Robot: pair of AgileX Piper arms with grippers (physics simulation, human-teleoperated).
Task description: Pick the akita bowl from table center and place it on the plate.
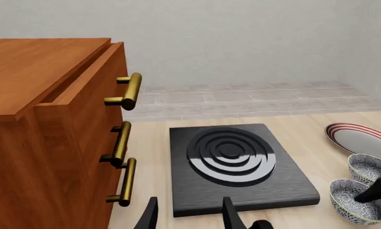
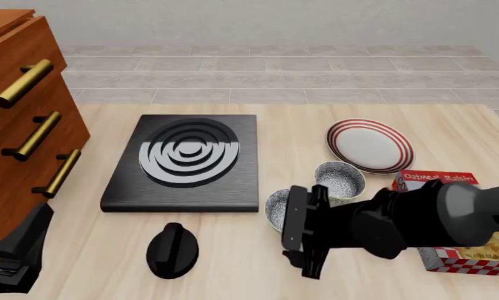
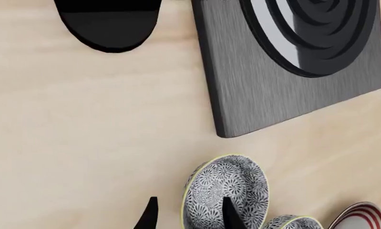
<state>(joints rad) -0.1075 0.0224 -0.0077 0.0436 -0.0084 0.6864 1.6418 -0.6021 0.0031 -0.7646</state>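
Currently two near-identical speckled bowls sit on the desk [image 2: 232, 250] near its centre. The akita bowl [image 2: 278, 209] is the nearer one, just in front of the right corner of the black burner slab [image 2: 187, 164]; its twin, the second bowl [image 2: 341, 179], stands touching or just beside it on the far right side, I cannot tell which. The plate [image 2: 371, 145], white with dark red rim stripes, lies beyond the second bowl, near it.

Right pincer [image 3: 189, 214]: fingers spread apart, nothing between them yet. In the right wrist view one dark fingertip [image 3: 230, 212] overlaps the akita bowl's speckled interior and the other [image 3: 149, 214] lies outside its rim, over bare desk. In the front view the right arm [image 2: 416, 219] reaches across from the right and covers part of the akita bowl.

Left pincer [image 1: 189, 214]: fingers apart, empty, low over the desk's near left, facing the burner slab and the wooden drawer cabinet [image 2: 20, 125] with brass handles.

Other items: a black knob [image 2: 172, 250] on the desk in front of the slab; a red-and-white oatmeal box [image 2: 449, 219] at right, partly hidden behind the right arm.
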